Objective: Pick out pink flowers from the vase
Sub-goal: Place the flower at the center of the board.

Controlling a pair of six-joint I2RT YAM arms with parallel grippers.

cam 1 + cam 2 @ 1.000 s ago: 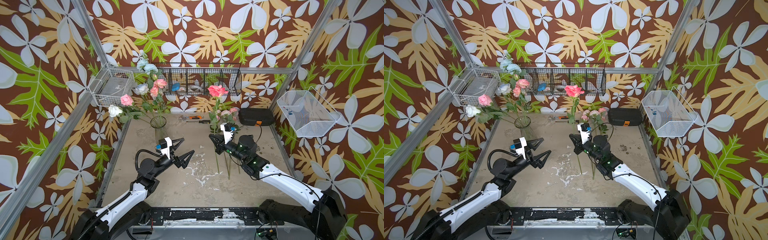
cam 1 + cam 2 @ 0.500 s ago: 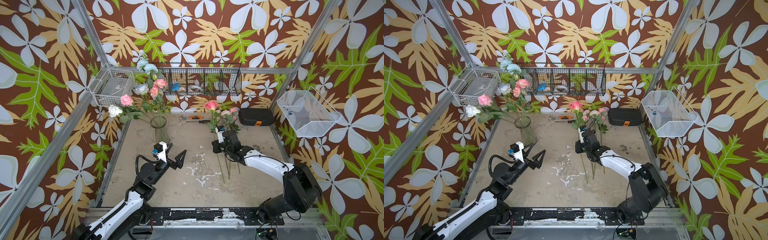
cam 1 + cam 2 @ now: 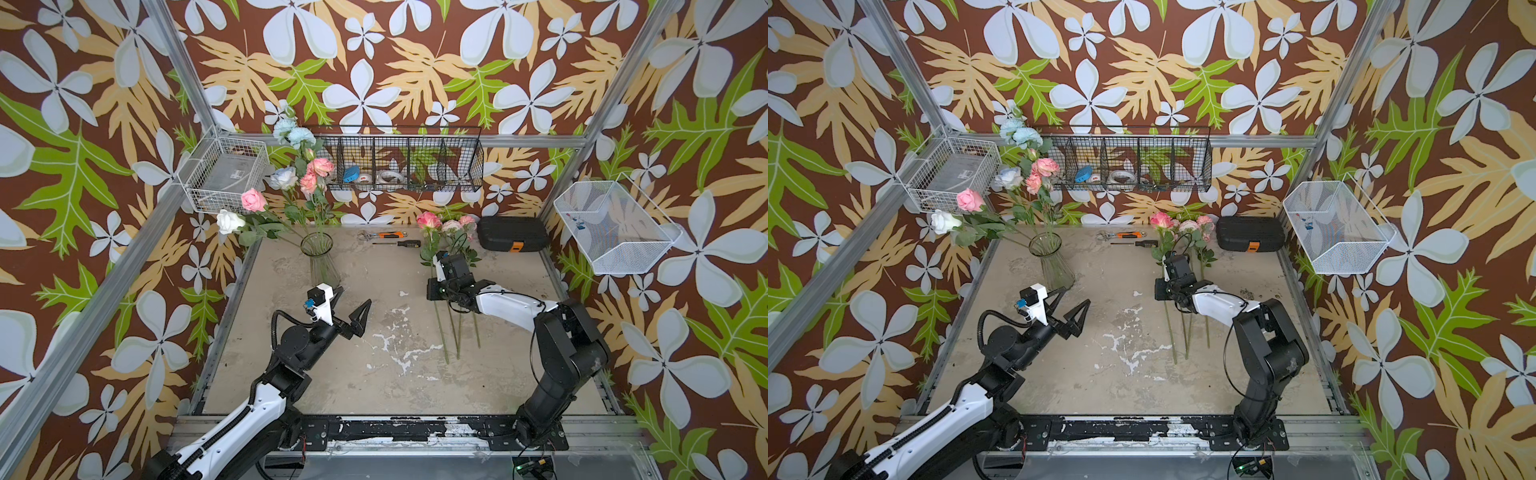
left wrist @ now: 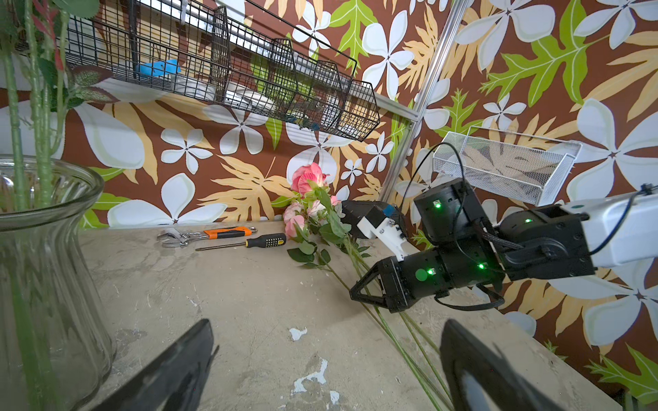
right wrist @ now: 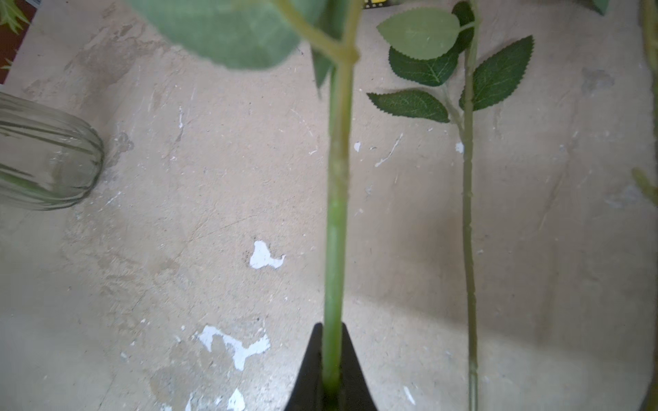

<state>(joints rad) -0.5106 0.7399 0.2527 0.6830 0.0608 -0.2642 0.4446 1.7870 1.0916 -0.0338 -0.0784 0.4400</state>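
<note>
The clear ribbed vase (image 3: 320, 262) (image 3: 1052, 264) (image 4: 46, 284) stands at the back left of the table. It holds pink flowers (image 3: 253, 199) (image 3: 320, 167) (image 3: 969, 199) among white and pale blue blooms. More pink flowers (image 3: 451, 226) (image 3: 1190, 226) (image 4: 294, 213) lie at the back right, stems pointing to the front. My right gripper (image 3: 431, 291) (image 3: 1158, 293) (image 4: 352, 293) (image 5: 333, 331) hangs low over the table, shut on the green stem (image 5: 336, 213) of a pink rose (image 3: 429, 220) (image 4: 308, 178). My left gripper (image 3: 354, 295) (image 3: 1076, 296) (image 4: 327, 331) stands open and empty, in front of the vase.
A black case (image 3: 511, 239), a wrench (image 3: 380, 235) and a screwdriver (image 3: 399, 243) lie along the back edge. A black wire basket (image 3: 405, 160) hangs on the back wall, a white wire basket (image 3: 226, 174) at left and a white mesh basket (image 3: 615, 228) at right.
My right arm has lowered the pink rose from upright to low over the table, beside the three stems lying there. My left arm has drawn back slightly, still open.
</note>
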